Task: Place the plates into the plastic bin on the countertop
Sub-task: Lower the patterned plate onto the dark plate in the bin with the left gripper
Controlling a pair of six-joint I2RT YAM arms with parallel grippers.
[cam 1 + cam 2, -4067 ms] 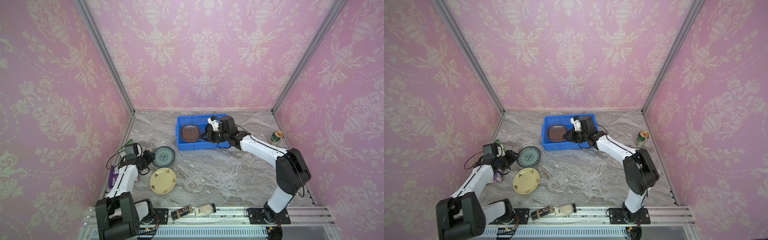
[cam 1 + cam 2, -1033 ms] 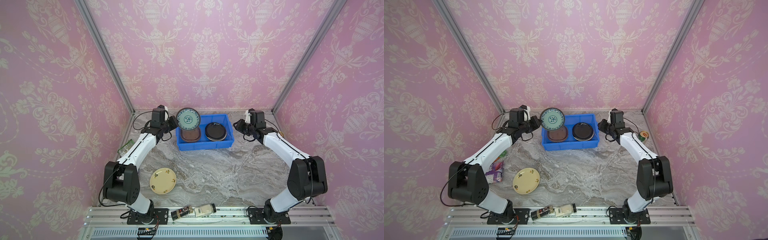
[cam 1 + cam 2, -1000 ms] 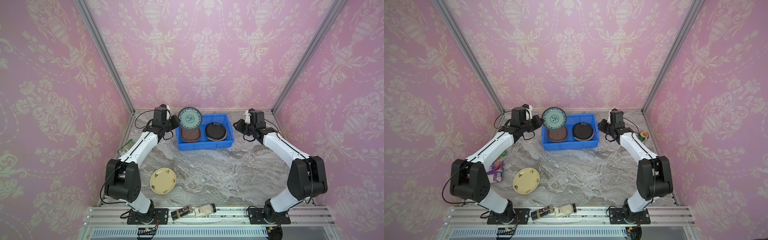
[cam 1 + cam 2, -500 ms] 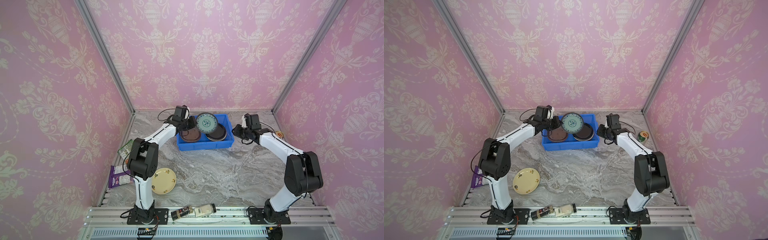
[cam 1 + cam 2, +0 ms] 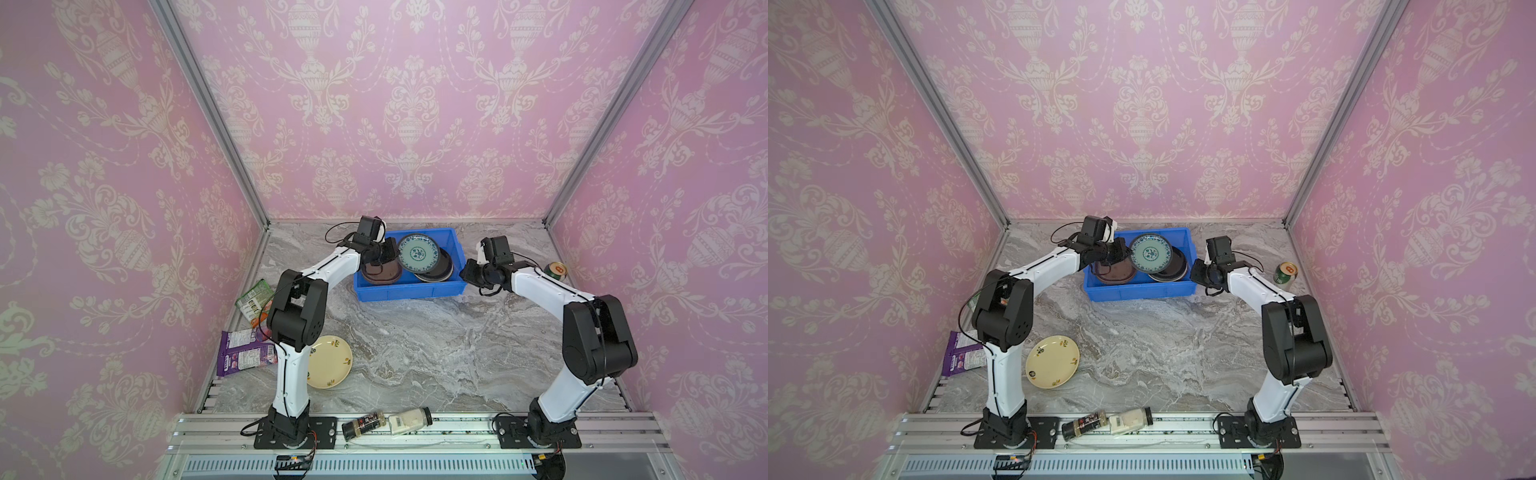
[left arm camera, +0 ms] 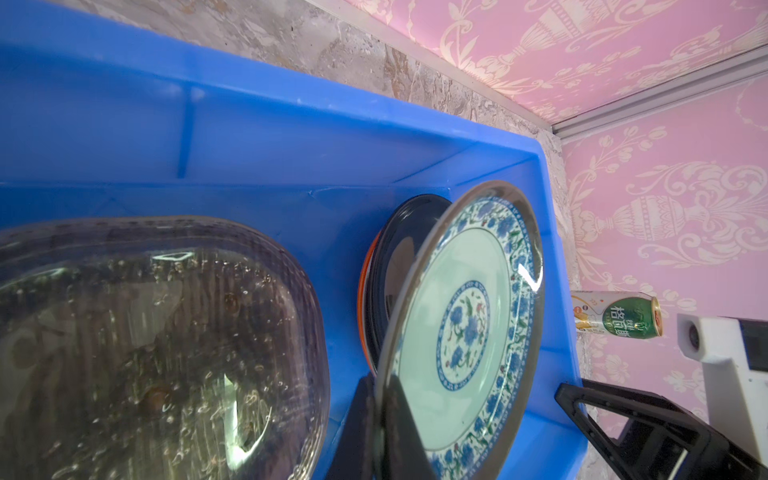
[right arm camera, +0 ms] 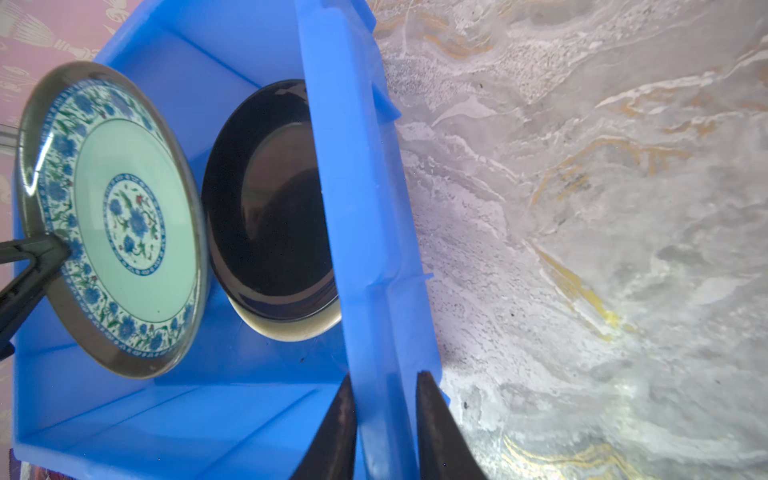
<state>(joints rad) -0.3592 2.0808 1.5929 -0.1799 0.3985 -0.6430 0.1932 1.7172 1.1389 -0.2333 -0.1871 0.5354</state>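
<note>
Left gripper point(image 6: 380, 428): clamping shut on the near rim of the teal-patterned plate point(image 6: 465, 332), keeping it tilted on edge at lower centre of the left wrist view, likely for lowering flat onto the stack.
Carried plate: hanging over the right half of the blue plastic bin point(image 5: 409, 291), just below centre in both top views, leaning above the black plate point(image 7: 266, 199) and not yet resting flat.
Right gripper point(image 7: 384, 399): straddling the bin's side wall at bottom centre of the right wrist view, one finger inside and one outside, probably steadying the tub against a nudge; squeezing or merely sitting close, impossible to tell.
Bin contents: black plate topping a round stack, orange plate point(image 6: 362, 291) peeking out beneath; translucent brownish square dishes point(image 6: 145, 353) filling the other half.
Left outside: cream flowered plate point(image 5: 328, 361) lying on the marbled countertop point(image 5: 436, 345), lower left of centre, awaiting pickup.
</note>
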